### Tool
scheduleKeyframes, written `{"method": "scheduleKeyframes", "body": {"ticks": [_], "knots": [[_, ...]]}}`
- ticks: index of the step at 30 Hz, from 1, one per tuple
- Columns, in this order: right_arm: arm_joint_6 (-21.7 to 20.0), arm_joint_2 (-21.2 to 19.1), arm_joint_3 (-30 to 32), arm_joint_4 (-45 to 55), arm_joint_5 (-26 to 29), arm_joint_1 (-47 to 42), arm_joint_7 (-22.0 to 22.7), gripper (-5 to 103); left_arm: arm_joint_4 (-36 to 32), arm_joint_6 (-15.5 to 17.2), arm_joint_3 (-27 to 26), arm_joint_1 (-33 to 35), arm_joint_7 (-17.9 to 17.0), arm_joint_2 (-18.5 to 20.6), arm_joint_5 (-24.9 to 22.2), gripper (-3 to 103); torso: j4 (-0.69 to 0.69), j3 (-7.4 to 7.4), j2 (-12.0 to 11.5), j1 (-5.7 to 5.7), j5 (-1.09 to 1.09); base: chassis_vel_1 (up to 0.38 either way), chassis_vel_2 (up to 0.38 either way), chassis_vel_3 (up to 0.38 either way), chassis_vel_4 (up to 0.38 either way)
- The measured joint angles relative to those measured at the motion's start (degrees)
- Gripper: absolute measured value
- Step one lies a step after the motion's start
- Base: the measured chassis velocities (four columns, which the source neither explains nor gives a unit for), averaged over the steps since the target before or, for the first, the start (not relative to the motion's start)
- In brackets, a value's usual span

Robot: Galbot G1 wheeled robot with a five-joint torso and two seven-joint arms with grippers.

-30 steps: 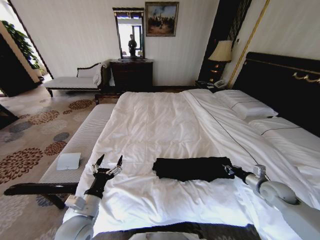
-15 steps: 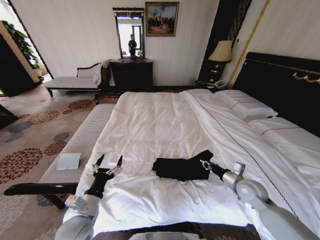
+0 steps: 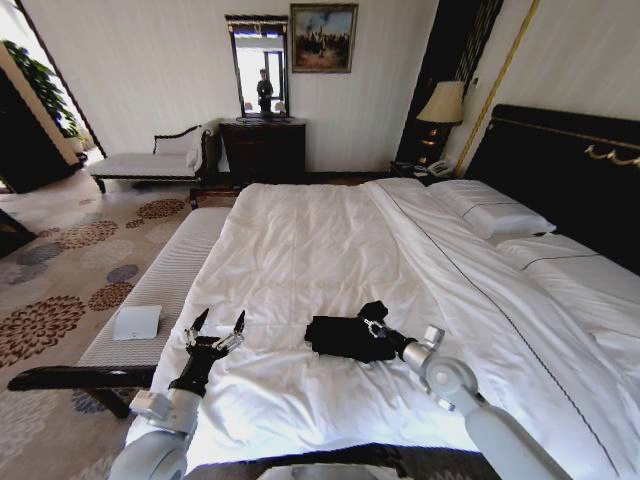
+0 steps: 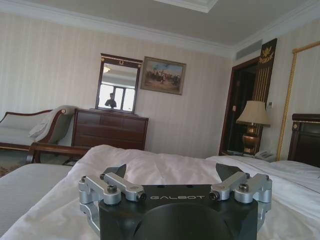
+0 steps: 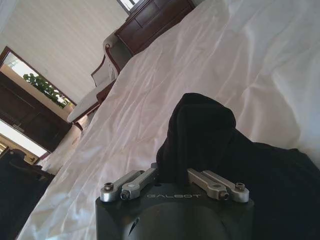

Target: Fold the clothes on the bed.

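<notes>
Pinching a raised fold of the black T-shirt (image 3: 345, 337), the right end effector (image 3: 372, 326) sits over the bed (image 3: 300, 250)'s near part. The left end effector (image 3: 214, 330), fingers spread, hovers beside the bed's left edge. Left of the bed stands a pale bench (image 3: 165, 285); beyond its far side, a dark dresser (image 3: 263, 148).

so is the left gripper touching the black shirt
No, the left gripper sits open over bare white duvet, apart from the black shirt, which the right gripper holds.
</notes>
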Motion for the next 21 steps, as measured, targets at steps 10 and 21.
{"method": "scheduleKeyframes", "body": {"ticks": [10, 21], "knots": [[0.06, 2.86, -1.69, -1.97, 1.00, 1.61, 1.30, 6, 0.00, 0.00, 0.00, 0.00, 0.00, 0.00, 0.00, 100, -0.01, 0.00, 0.00, 0.00, -0.01, 0.000, 0.000, 0.000, 0.000], [0.48, 4.80, -5.15, -4.02, -0.57, 3.65, 1.17, 6, 0.00, 0.00, 0.00, 0.00, 0.00, 0.00, 0.00, 100, -0.01, 0.00, 0.00, 0.00, 0.01, 0.000, 0.000, 0.000, 0.000]]}}
